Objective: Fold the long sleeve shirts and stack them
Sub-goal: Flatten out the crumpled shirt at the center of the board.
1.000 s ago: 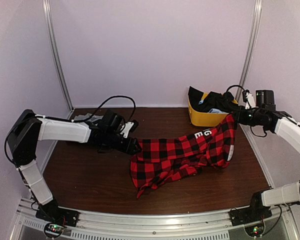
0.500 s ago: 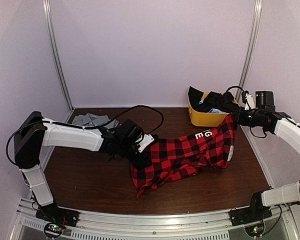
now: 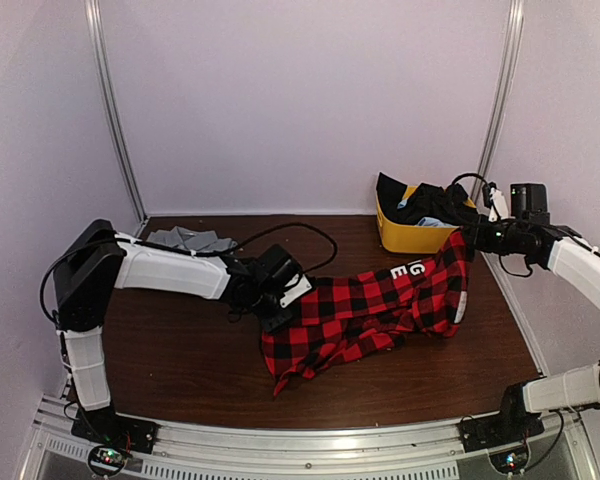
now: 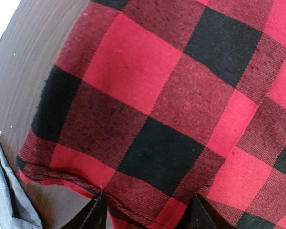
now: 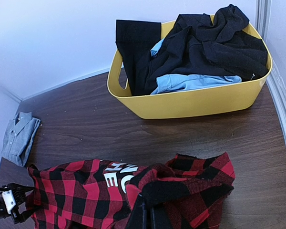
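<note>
The red-and-black check flannel shirt (image 3: 365, 310) lies crumpled mid-table, its right end lifted. My right gripper (image 3: 472, 236) is shut on that raised end; in the right wrist view the cloth bunches over the closed fingers (image 5: 150, 210). My left gripper (image 3: 288, 300) is at the flannel's left edge. In the left wrist view the flannel (image 4: 181, 95) fills the frame and the left gripper (image 4: 148, 212) stands open, its tips either side of the hem. The grey collared shirt (image 3: 185, 240) lies folded at the back left, also seen in the wrist views (image 5: 19, 138) (image 4: 5, 195).
A yellow plastic bin (image 3: 410, 238) with dark and light-blue clothes stands at the back right, just behind the right gripper. Metal frame posts (image 3: 115, 110) rise at the back corners. Bare brown table (image 3: 180, 360) lies in front of the left arm.
The left arm has swung right across the table to the flannel's left edge, uncovering the grey shirt behind it. The right gripper and the raised end have stayed put.
</note>
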